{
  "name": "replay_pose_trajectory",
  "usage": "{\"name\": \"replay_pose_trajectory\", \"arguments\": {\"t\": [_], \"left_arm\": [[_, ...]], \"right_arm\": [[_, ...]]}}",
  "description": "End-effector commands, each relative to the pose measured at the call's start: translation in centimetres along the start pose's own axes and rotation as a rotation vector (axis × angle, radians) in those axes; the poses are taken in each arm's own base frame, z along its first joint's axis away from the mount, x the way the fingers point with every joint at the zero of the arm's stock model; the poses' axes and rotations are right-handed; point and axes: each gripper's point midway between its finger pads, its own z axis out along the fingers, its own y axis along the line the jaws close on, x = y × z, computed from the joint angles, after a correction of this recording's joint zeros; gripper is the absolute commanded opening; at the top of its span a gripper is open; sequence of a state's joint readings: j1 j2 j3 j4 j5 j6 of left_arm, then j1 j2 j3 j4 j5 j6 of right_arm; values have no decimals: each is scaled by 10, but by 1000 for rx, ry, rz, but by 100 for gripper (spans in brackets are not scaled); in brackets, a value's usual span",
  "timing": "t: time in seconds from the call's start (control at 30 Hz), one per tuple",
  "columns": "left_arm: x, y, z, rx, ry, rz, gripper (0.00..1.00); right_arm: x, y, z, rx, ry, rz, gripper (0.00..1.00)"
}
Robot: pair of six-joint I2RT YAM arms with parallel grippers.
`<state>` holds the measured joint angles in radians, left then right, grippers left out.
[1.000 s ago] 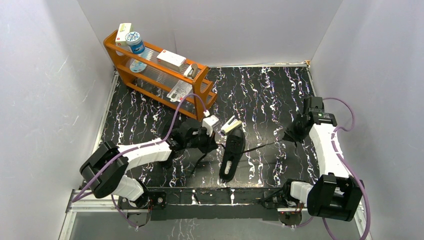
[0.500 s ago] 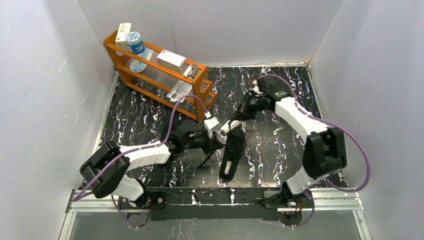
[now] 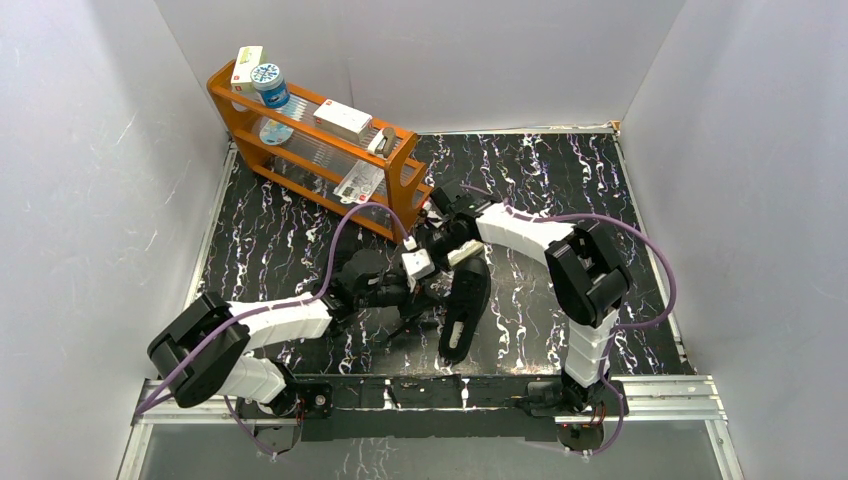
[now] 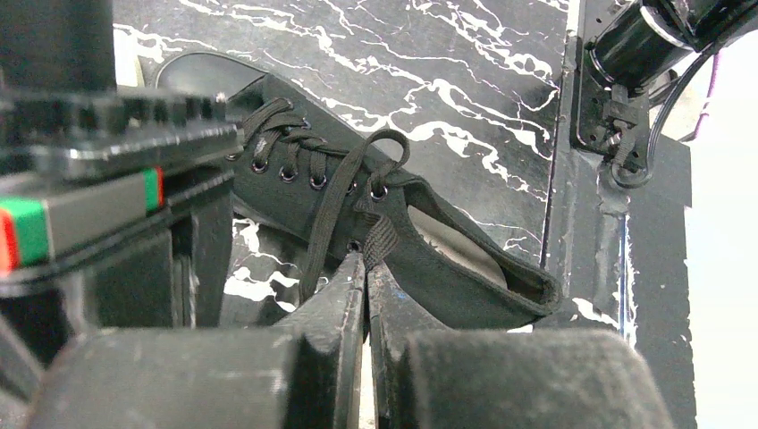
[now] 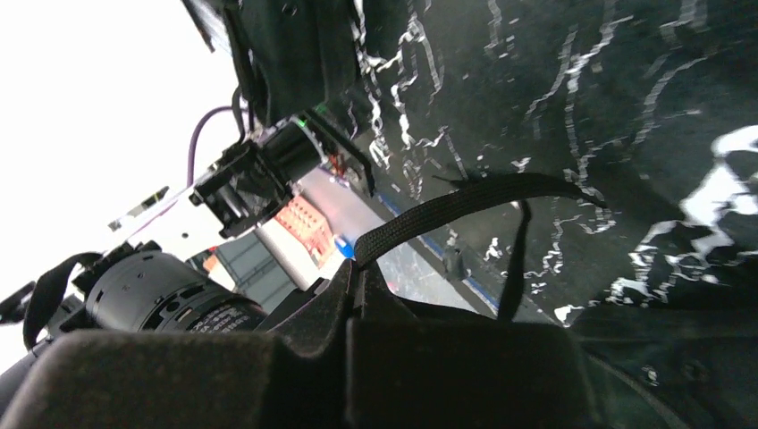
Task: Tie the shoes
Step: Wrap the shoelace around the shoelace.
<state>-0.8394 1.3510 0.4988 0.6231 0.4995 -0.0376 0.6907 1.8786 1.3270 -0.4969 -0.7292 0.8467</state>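
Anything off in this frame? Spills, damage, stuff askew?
Nothing spilled or damaged. The only oddity is that just one shoe shows, its laces loose and not knotted. The left gripper and right gripper are each shut on one of them.

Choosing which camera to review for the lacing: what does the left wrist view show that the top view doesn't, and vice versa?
Only the left wrist view: the eyelets on the shoe up close, and a lace pinched in the shut left gripper. Only the top view: the orange rack at the back left, and the right arm stretched across to the shoe's far end. Both: the black shoe lying on the marbled table, with the left gripper at it.
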Motion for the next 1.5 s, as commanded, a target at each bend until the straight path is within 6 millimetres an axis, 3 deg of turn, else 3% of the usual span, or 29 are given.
{"name": "replay_pose_trajectory", "arguments": {"t": [0.0,0.07,0.2,0.33,0.43,0.57,0.7,1.0,1.07,1.23,1.37,1.47], "left_arm": [[-15,-6,0,47,-69,105,0],[-13,-6,1,51,-70,100,0],[-12,-4,5,46,-79,90,0],[-12,-1,8,25,-80,21,0],[-10,6,12,-4,-63,-34,0],[-8,8,18,-4,-14,-109,0],[4,8,26,29,59,-180,0],[20,14,28,87,148,-317,0],[25,14,30,104,175,-327,0],[24,16,31,120,186,-331,0],[23,19,34,121,207,-321,0],[22,20,36,128,205,-307,0]], "right_arm": [[23,19,3,-95,103,-29,0],[29,18,4,-114,141,-23,5],[34,14,3,-98,203,-47,48],[11,12,-29,-34,90,-102,72],[-8,-1,-67,13,-24,-105,79],[-17,-59,-114,346,-176,-189,81],[0,-59,-130,392,-320,-395,80],[76,15,-98,198,-550,-886,76],[92,25,-94,157,-590,-962,73],[133,43,-60,63,-541,-1236,66],[149,46,-14,123,-418,-1425,66],[135,38,16,223,-399,-1448,66]]}}
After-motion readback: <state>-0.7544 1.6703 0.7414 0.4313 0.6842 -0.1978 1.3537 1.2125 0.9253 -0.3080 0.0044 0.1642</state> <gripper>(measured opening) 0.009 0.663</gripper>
